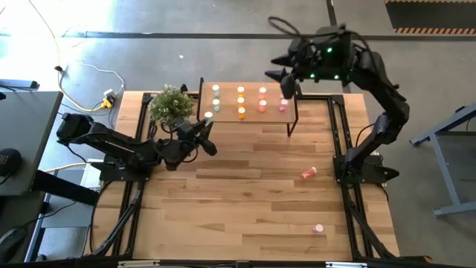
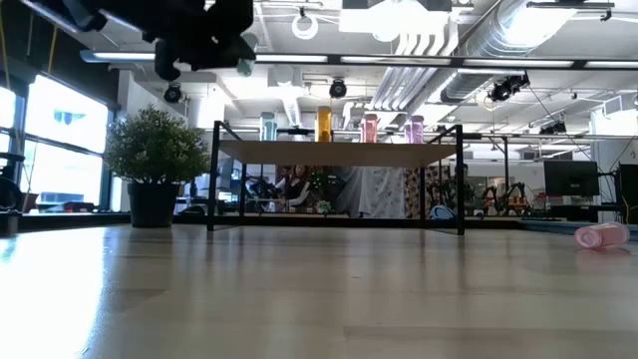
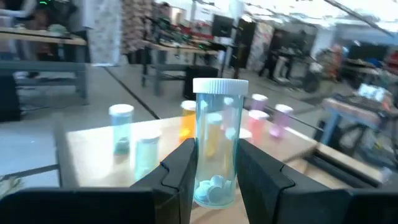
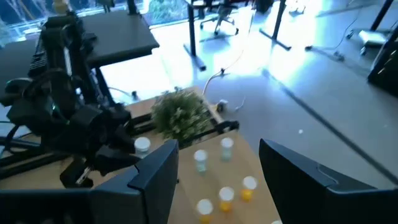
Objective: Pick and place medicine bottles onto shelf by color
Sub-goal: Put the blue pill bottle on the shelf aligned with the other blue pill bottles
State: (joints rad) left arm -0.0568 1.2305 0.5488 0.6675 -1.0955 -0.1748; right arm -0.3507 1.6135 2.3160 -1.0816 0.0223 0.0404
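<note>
Now left hand [image 3: 214,177] clamps pale green bottle [image 3: 217,143]; right hand [image 4: 217,171] wide, empty.

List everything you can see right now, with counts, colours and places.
shelf: one, light wood on black legs, far middle of table.
green bottles: two on shelf's left end; a third held by shelf's left end.
orange bottles: three, in a row on shelf.
red-pink bottles: two on shelf; one lying on table, right side.
pink bottles: two seen on shelf's right end; one on table, near right.
plant: one, green, left of shelf.
left gripper: shut on third green bottle.
right gripper: open, above shelf's right end.
</note>
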